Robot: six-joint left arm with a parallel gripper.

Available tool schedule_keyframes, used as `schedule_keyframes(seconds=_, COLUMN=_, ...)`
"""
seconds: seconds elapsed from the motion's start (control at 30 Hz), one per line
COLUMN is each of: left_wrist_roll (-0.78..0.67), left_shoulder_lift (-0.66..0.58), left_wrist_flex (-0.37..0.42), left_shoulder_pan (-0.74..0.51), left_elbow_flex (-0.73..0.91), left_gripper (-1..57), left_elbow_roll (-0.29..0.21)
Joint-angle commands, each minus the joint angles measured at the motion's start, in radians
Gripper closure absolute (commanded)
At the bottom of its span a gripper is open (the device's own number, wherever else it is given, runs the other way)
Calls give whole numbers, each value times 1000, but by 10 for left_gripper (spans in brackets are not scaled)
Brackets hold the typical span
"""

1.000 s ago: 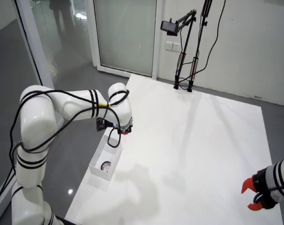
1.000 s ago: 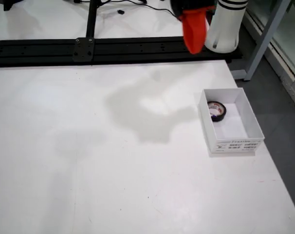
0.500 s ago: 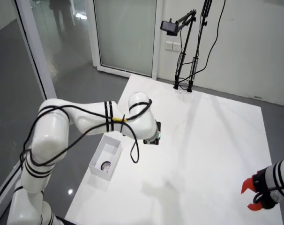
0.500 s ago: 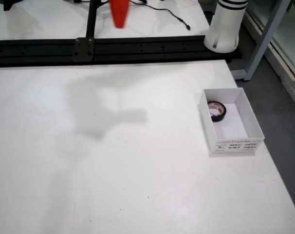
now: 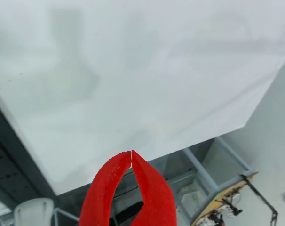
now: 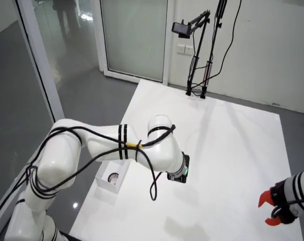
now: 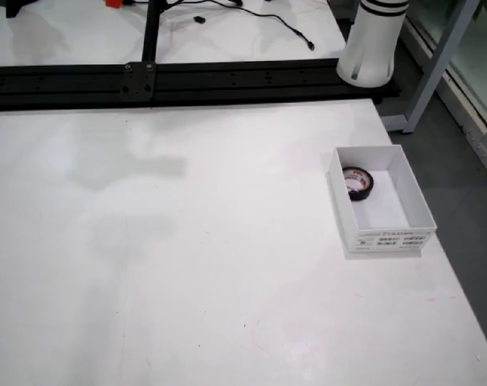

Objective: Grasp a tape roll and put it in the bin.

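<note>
A black tape roll (image 7: 358,182) lies inside the white bin (image 7: 388,239) near the table's right edge in the view from above. In the room view the tape roll (image 6: 113,176) shows in the same bin (image 6: 105,182) at the table's left edge. My gripper (image 5: 131,152) has red fingers whose tips touch, with nothing between them, in the view that rides on it. It hangs over bare white table, far from the bin. In the room view my wrist (image 6: 179,172) is over mid-table. From above only a red sliver of a fingertip (image 7: 112,2) shows at the top edge.
A black rail (image 7: 227,76) runs along the table's far side, with my arm's white base (image 7: 372,48) at its right end. A second arm's red gripper (image 6: 272,211) stays at the lower right of the room view. A camera stand (image 6: 197,75) stands at the table's far end.
My arm has swung away from above the bin and across the table, leftward in the view from above. The tape roll stays in the bin. The second arm has not moved.
</note>
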Motion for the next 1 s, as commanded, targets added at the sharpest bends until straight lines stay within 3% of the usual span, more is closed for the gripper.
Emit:
schedule_keyframes(seconds=0.03, left_wrist_roll=22, left_shoulder_lift=-83, left_wrist_flex=18, left_shoulder_pan=-15, left_elbow_flex=113, left_gripper=570, left_elbow_roll=-167)
schedule_keyframes(seconds=1.0, left_wrist_roll=22, left_shoulder_lift=-146, left_wrist_flex=18, left_shoulder_pan=32, left_elbow_flex=185, left_gripper=565, left_elbow_roll=-144)
